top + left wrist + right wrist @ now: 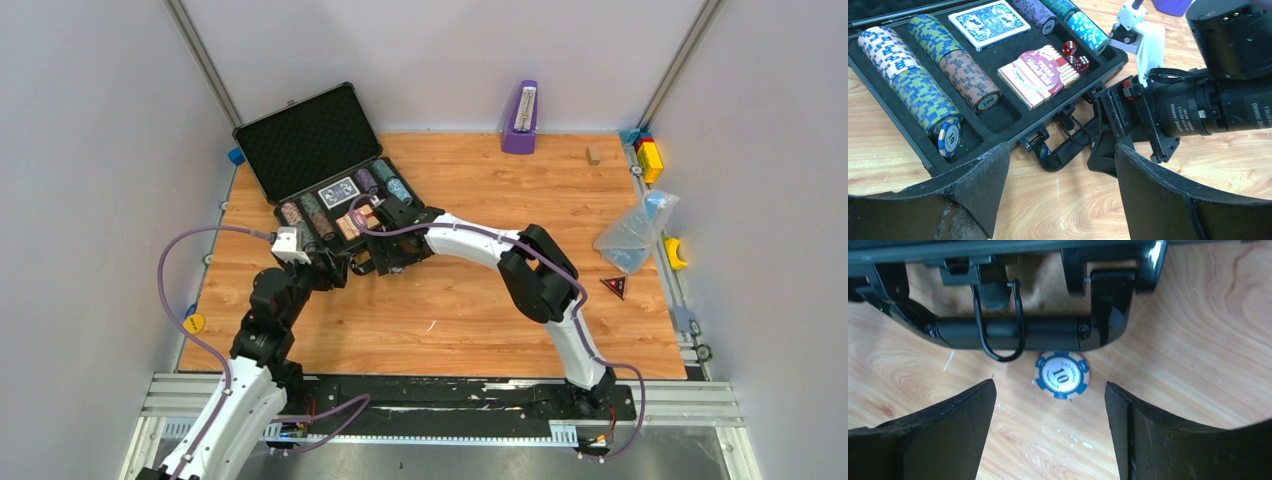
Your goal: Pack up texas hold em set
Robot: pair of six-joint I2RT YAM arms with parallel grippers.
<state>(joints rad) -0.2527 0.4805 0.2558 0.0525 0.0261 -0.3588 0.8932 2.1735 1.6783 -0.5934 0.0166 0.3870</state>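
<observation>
The dark briefcase (300, 140) lies open at the back left, lid up. Its foam tray (998, 112) holds striped chip rolls (923, 95), a blue card deck (989, 22), a red card deck (1038, 74) and red dice (1075, 55). One loose blue-and-white "10" chip (1062, 374) lies flat on the wood just in front of the black handle (1013, 332). My right gripper (1050, 385) hovers open right over this chip, one finger on each side. My left gripper (1062, 155) is open and empty above bare wood, just short of the handle (1058, 157), close beside the right wrist (1198, 110).
A purple metronome (519, 118) stands at the back wall. Along the right edge are a small wooden block (594, 154), coloured toy blocks (650, 158), a clear plastic bag (635, 232) and a dark red triangle (614, 287). Both arms crowd the case's front edge.
</observation>
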